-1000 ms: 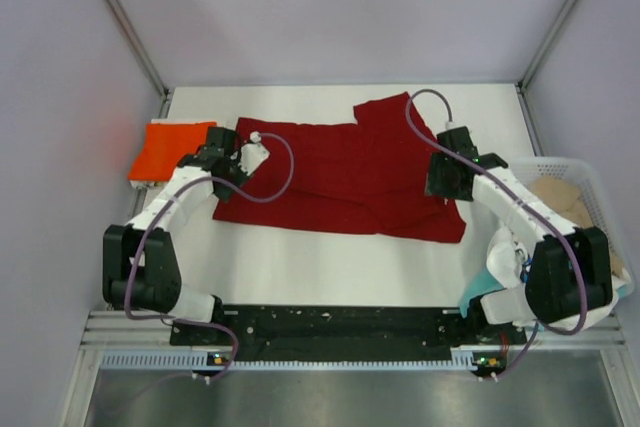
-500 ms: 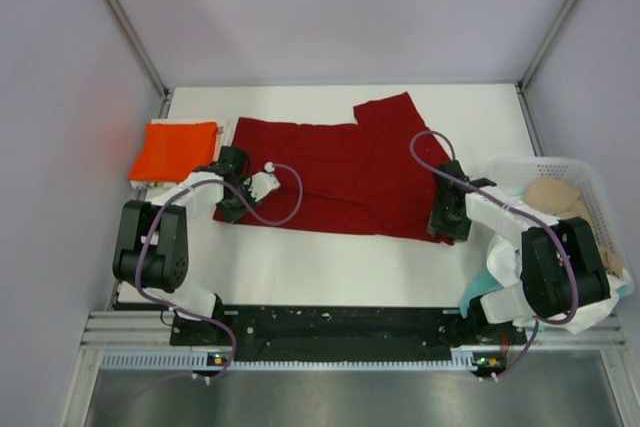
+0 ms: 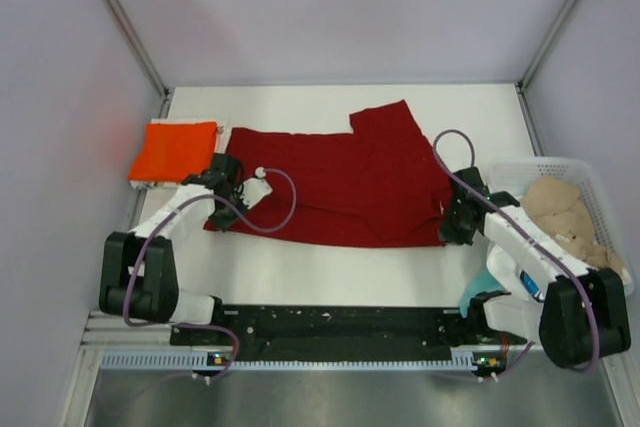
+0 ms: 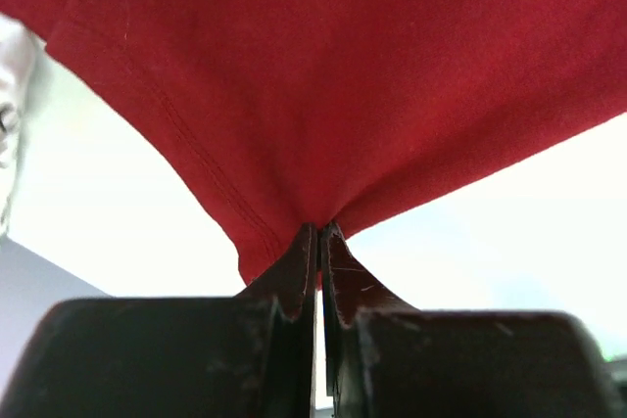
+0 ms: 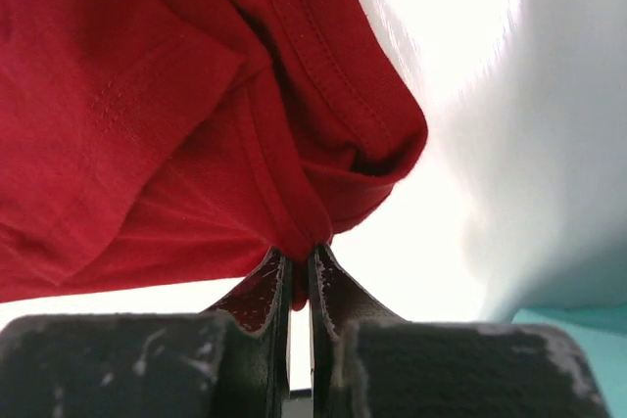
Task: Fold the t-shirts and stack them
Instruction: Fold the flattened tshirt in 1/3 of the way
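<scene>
**benchrat:** What's the background stuff here? I count a white table (image 3: 330,272), pale lilac walls (image 3: 330,7) on 3 sides, and 2 metal posts (image 3: 122,19) slanting up from the back corners.

**kit_m:** Yep. There's also a white plastic lattice basket (image 3: 560,161) sitting at the table's right edge, toward the near side. Just by its near left corner a teal thing (image 3: 472,297) pokes out, can't tell what it is. Along the near edge there's a black rail (image 3: 330,322), then a silver slotted strip (image 3: 330,358), then a grey metal sheet (image 3: 330,397) below that.
</scene>
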Tool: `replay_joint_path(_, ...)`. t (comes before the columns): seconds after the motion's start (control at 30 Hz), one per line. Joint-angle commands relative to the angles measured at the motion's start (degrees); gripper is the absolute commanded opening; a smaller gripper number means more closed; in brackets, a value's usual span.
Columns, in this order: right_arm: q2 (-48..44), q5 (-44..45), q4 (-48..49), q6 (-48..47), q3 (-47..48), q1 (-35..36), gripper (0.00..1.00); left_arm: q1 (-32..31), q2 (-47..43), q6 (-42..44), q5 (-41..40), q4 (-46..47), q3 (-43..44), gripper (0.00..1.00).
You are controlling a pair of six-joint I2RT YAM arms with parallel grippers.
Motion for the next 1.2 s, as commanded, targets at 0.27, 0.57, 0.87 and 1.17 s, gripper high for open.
replay_joint_path(0.27,-14.40,-5.71,-19.20,6.91,0.86,1.20,0.14,-1.90,-9.39,2.27,11.03,-30.76,-3.08,0.24)
replay_joint_path(0.57,-11.70,-2.91,-17.55,-0.63,10.42,1.38,0.55,-2.08,-4.31,-1.49,17.17,-26.12,12.10,0.35)
replay_joint_path(0.87,6.93,-5.80,-4.98,-9.26,14.74,0.32,0.40,-24.45,4.92,-3.79,30.20,-7.09,22.16,0.37)
replay_joint_path(1.17,12.13,-4.58,1.00,-11.37,11.23,0.24,0.37,-42.59,20.56,-2.90,29.41,11.49,24.52,0.35)
